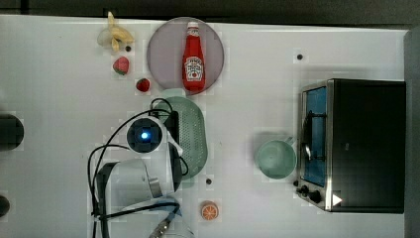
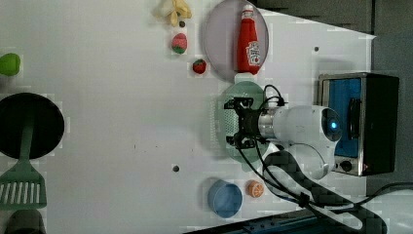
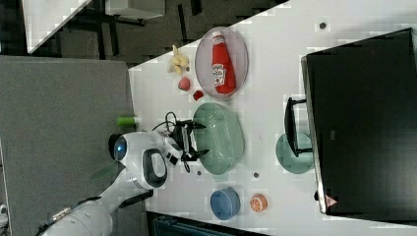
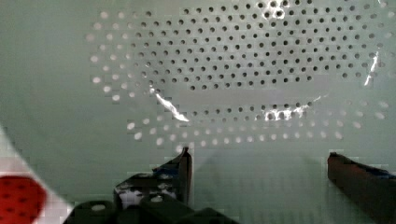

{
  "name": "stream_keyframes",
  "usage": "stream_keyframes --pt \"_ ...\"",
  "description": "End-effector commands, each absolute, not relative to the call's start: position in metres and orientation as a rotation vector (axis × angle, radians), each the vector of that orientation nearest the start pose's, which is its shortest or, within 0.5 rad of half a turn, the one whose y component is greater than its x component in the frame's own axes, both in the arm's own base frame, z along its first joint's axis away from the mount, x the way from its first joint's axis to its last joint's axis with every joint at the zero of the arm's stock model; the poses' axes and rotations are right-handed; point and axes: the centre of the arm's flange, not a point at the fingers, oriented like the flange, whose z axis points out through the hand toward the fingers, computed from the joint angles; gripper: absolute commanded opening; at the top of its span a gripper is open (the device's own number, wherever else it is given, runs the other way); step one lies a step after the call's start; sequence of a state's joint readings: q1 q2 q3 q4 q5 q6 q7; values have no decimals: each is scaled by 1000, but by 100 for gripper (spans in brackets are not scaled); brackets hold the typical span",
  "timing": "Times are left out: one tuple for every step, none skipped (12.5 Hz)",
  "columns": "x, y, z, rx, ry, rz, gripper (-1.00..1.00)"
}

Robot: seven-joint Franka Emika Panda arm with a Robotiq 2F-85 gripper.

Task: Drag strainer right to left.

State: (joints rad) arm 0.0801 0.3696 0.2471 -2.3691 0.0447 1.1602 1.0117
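Your gripper hangs over the strainer with its fingers spread wide and nothing between them. In the wrist view both fingers frame the perforated floor of the strainer, and whether they touch the plastic cannot be told.

The strainer lies near the middle of the white table. In the top view it sits at 6 o'clock from the round grey plate, its upper end just beside the plate's rim. A ketchup bottle lies flat on that plate.

In the top view you find the mint-green cup at 3 o'clock from the strainer, well apart from it and just beside the toaster oven. An orange slice rests at 6 o'clock from the strainer. Two strawberries lie at 10 o'clock from the strainer, with a peeled banana beyond them near the table's far edge.

In the left view a blue bowl sits just beside the orange slice, at 6 o'clock from the strainer. A black pan with a green spatula across it occupies the left view's left edge.
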Motion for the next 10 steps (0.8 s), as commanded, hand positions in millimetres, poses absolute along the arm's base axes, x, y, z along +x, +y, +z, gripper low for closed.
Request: stream_keyframes --pt "469 194 171 -2197 2177 154 100" --pt "471 202 169 -2179 2192 159 100" --pt "475 211 167 -2159 2207 165 100" --pt "480 222 165 -2151 2204 168 100" --pt "484 233 165 -2144 2200 171 100" --pt "486 245 165 -2145 2195 176 100" --pt "488 256 165 -2151 2178 178 100" --pt "491 267 165 -2152 2170 182 100" --pt "492 277 165 -2154 2170 189 100" --pt "494 286 165 -2143 2172 192 100"
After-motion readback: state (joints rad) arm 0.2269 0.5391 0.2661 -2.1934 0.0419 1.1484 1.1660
